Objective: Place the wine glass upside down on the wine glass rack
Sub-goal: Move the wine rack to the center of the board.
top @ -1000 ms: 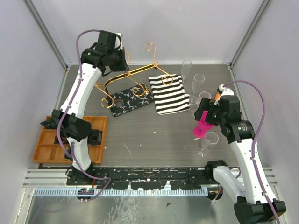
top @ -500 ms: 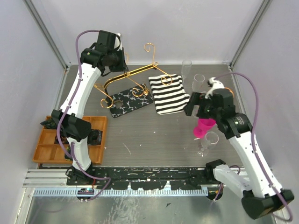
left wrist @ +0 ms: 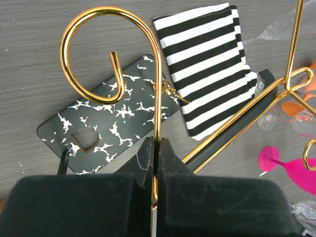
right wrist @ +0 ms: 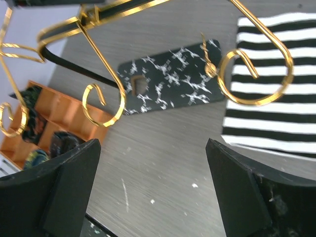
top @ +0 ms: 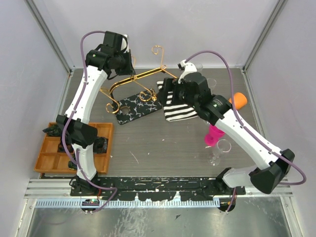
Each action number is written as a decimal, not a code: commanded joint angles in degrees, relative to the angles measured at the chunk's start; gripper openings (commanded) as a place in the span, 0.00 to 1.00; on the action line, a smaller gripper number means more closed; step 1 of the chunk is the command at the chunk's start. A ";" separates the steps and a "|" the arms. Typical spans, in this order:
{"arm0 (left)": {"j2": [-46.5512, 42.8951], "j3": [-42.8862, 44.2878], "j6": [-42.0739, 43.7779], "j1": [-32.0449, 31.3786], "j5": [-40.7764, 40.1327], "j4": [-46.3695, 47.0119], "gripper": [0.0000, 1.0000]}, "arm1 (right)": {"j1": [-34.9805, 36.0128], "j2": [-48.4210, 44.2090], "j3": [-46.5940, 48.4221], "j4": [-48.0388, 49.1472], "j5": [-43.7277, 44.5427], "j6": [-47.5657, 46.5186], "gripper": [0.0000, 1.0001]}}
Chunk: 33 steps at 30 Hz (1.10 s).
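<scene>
**R gripper spread wide, empty, beside the rack; L gripper clenched on its wire.**
Pink wine glass & clear wine glass stand at ~4 o'clock from your R gripper, so the R arm is nearer. Rack bar runs 8-to-2 o'clock. Orange tray at 8 o'clock holds dark bits.
</scene>
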 commanded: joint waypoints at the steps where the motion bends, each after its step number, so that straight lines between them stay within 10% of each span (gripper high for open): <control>1: 2.12 0.24 0.08 -0.33 1.24 -8.93 0.00 | -0.05 2.85 3.75 10.18 -3.94 4.81 0.96; 16: 2.91 -0.28 -0.43 -0.33 2.12 -8.54 0.00 | 1.90 9.17 -5.58 26.96 -4.81 26.08 1.00; 33: 1.39 -1.67 -0.17 -0.34 2.49 -8.62 0.00 | 5.35 8.10 -11.07 43.18 -6.70 29.65 0.95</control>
